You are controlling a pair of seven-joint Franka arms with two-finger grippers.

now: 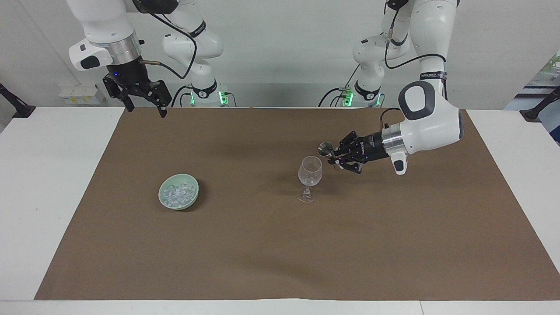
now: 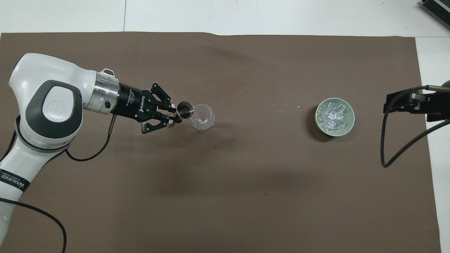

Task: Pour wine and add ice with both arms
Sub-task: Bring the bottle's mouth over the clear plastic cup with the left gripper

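Left gripper (image 1: 333, 156): fingers closed on a small metal jigger (image 1: 324, 149), held sideways in the air, the cup's open mouth tipped toward the rim of the wine glass and, seen from above, overlapping the glass's edge on the side toward the left arm's end of the table. Left arm (image 1: 426, 116): white, bent low over the brown mat, wrist slanted downward, reaching in from its own end. Wine glass (image 1: 309, 177): clear, stemmed, upright on the mat, roughly mid-table; a few glinting bits show in its bowl, though what they are cannot be told. Bowl (image 1: 193, 188): pale green, shallow, on the mat well apart from the glass, toward the right arm's end of the table. Ice (image 1: 176, 194): many small clear chunks, heaped inside the bowl. Right gripper (image 1: 142, 98): fingers spread apart, holding nothing, raised over the mat's edge at the right arm's end of the table; the right arm (image 1: 105, 33) waits there. Brown mat (image 1: 280, 245): covers most of the white table (image 1: 39, 183).
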